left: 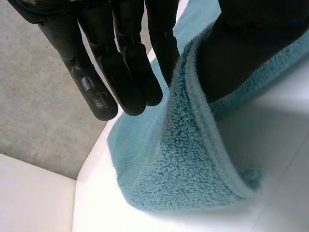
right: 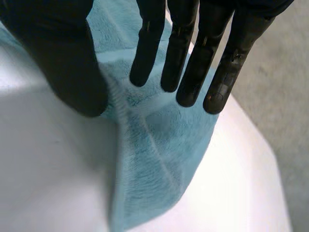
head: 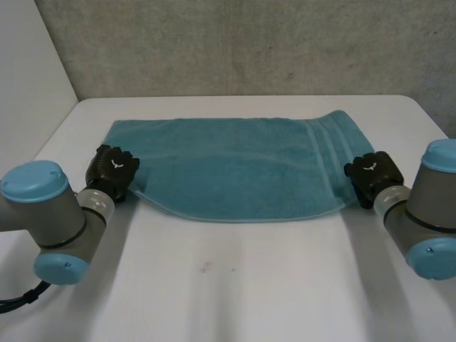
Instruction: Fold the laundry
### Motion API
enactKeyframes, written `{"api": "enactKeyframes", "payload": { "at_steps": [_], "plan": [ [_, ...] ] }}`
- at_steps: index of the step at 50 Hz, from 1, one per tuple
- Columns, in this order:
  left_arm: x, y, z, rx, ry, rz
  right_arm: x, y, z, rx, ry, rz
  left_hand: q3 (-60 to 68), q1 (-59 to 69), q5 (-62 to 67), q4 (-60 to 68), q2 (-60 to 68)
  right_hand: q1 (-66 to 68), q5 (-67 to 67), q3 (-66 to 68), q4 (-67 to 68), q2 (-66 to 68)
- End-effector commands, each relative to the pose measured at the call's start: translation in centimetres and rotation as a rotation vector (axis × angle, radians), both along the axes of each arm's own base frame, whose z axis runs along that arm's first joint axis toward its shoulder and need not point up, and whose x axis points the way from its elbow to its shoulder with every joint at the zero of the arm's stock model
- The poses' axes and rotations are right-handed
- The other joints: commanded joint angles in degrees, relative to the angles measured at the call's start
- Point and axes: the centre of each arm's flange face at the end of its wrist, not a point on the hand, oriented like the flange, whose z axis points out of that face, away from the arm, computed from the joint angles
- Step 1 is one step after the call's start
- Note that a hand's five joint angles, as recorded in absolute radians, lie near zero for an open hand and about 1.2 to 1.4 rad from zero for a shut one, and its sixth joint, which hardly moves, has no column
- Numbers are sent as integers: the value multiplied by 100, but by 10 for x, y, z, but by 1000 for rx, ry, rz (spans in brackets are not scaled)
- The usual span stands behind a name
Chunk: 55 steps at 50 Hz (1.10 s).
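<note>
A teal towel (head: 235,167) lies folded into a long band across the far half of the white table (head: 249,285). My left hand (head: 112,169) is at its near left corner. In the left wrist view the towel's edge (left: 188,164) rises off the table between the straight fingers (left: 130,72) and the thumb (left: 241,48), which pinch it. My right hand (head: 372,174) is at the towel's striped right end. There the fingers (right: 193,58) are straight and spread above the cloth (right: 154,159), the thumb (right: 63,63) stands apart from them, and the towel lies slack beneath.
A grey wall rises behind the table's far edge, with a pale wall to the left. The near half of the table is bare white surface between my two arms.
</note>
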Motion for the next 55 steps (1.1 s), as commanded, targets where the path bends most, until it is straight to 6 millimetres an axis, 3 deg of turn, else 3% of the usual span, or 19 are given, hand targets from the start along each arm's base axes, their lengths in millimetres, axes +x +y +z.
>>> {"api": "enactKeyframes", "payload": {
  "at_steps": [1, 11, 19, 25, 28, 32, 33, 35, 39, 44, 48, 49, 50, 55],
  "plan": [
    [10, -6, 24, -56, 19, 37, -28, -13, 5, 78, -297, -139, 1168, 1466, 1383, 1146, 1133, -202, -886, -799, -838, -787],
    [10, -6, 29, -66, 24, 39, -53, -19, 1, 193, -390, -108, 1168, 1466, 1383, 1146, 1133, -68, -752, -665, -704, -653],
    [10, -6, 24, -56, 22, 37, -59, -21, -3, 230, -391, -87, 1168, 1466, 1383, 1146, 1133, 755, 71, 158, 119, 170],
    [10, -6, 14, -31, 15, 32, -60, -26, -8, 232, -379, -91, 1168, 1466, 1383, 1146, 1133, 4125, 3441, 3528, 3489, 3541],
    [10, -6, 11, -24, 12, 32, -61, -27, -7, 226, -372, -90, 1168, 1466, 1383, 1146, 1133, 4131, 3447, 3534, 3495, 3547],
    [10, -6, 4, -6, 3, 30, -61, -25, -4, 201, -314, -69, -1951, -1653, -1736, -1973, -1986, 4131, 3447, 3534, 3495, 3547],
    [10, -6, 0, 3, 0, 32, -61, -25, -3, 191, -294, -63, -3307, -3010, -3093, -3330, -3342, 4131, 3447, 3534, 3495, 3547],
    [10, -6, -2, 10, -4, 31, -62, -25, -1, 179, -272, -65, -4092, -3794, -3877, -4114, -4126, 4131, 3447, 3534, 3495, 3547],
    [15, -9, -6, 19, -12, 46, -65, -24, 1, 151, -208, -78, -4280, -3982, -4065, -4302, -4314, 4131, 3447, 3534, 3495, 3547],
    [24, -11, -4, 26, -15, 73, -69, -25, 1, 137, -149, -101, -3945, -3647, -3730, -3967, -3980, 4131, 3447, 3534, 3495, 3547],
    [28, -8, -1, 57, -23, 82, -70, -25, 0, 136, -134, -102, -1596, -1298, -1381, -1618, -1630, 4131, 3447, 3534, 3495, 3547],
    [29, -5, 2, 68, -26, 82, -69, -25, 0, 135, -135, -99, 243, 541, 458, 221, 209, 4131, 3447, 3534, 3495, 3547],
    [29, -5, 2, 71, -26, 82, -69, -25, 0, 135, -136, -98, 1159, 1456, 1373, 1136, 1124, 4131, 3447, 3534, 3495, 3547],
    [31, 3, 11, 76, -24, 82, -69, -24, 3, 137, -126, -96, 1168, 1466, 1383, 1146, 1133, 4131, 3447, 3534, 3495, 3547]
  ]
}}
